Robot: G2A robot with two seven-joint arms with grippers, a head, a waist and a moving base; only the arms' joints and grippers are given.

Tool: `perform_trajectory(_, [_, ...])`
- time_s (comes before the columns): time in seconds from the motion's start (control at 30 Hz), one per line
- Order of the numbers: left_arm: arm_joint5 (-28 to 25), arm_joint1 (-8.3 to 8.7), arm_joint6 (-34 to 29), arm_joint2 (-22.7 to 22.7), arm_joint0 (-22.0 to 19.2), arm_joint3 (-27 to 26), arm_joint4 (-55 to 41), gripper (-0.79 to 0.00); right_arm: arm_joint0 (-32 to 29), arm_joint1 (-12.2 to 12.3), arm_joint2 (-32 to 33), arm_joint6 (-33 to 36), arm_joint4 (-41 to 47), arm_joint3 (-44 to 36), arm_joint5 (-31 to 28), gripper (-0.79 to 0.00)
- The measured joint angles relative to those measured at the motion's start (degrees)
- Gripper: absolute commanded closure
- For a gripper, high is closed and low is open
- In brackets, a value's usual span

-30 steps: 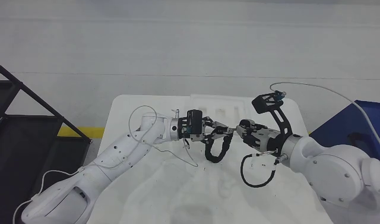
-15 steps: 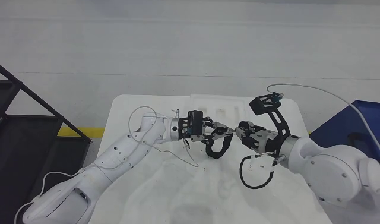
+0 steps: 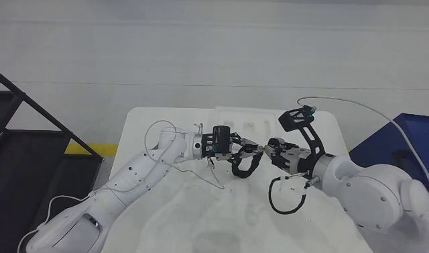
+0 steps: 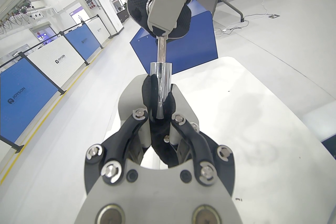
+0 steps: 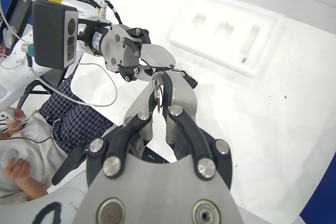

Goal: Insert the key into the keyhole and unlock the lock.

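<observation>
My left gripper (image 4: 160,101) is shut on the lock (image 4: 160,83), a chrome cylinder on a black cable loop (image 3: 247,166), held above the middle of the white table (image 3: 201,213). My right gripper (image 5: 158,93) faces it, shut on the key (image 5: 158,97) by its head and ring. In the left wrist view the key's blade (image 4: 162,47) runs straight from the right gripper (image 4: 165,30) into the end of the lock. In the top view both grippers meet tip to tip at the lock (image 3: 260,149).
A white foam tray (image 5: 225,30) with several recesses lies at the table's far side. A black cable loop (image 3: 285,196) hangs under the right wrist. A blue panel (image 3: 395,142) stands beyond the table's right edge and a black frame (image 3: 40,119) to the left.
The right arm has shifted slightly toward the left gripper, closing the gap at the lock. The left arm has stayed almost still.
</observation>
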Motion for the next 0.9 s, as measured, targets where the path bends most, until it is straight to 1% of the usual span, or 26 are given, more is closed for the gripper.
perform_trajectory(0.67, [-1.16, -0.68, -2.18, -0.94, 0.54, -0.67, 0.80, 0.000, 2.62, -0.57, -5.01, 1.96, -4.99, 0.87, 1.75, 0.000])
perform_trajectory(0.7, [-1.26, -0.71, -2.24, -0.98, 0.56, -0.67, 0.80, 0.000, 2.76, -0.61, -5.19, 1.96, -5.11, 0.96, 1.83, -0.329])
perform_trajectory(0.73, [-1.37, -0.73, -2.29, -1.03, 0.58, -0.67, 0.78, 0.000, 2.89, -0.66, -5.35, 1.94, -5.17, 1.04, 1.91, -0.785])
perform_trajectory(0.9, [-2.48, -0.89, -2.45, -1.24, 0.72, -0.50, 0.26, 0.000, 3.40, -0.95, -5.53, 0.52, -4.31, 1.29, 1.81, -0.785])
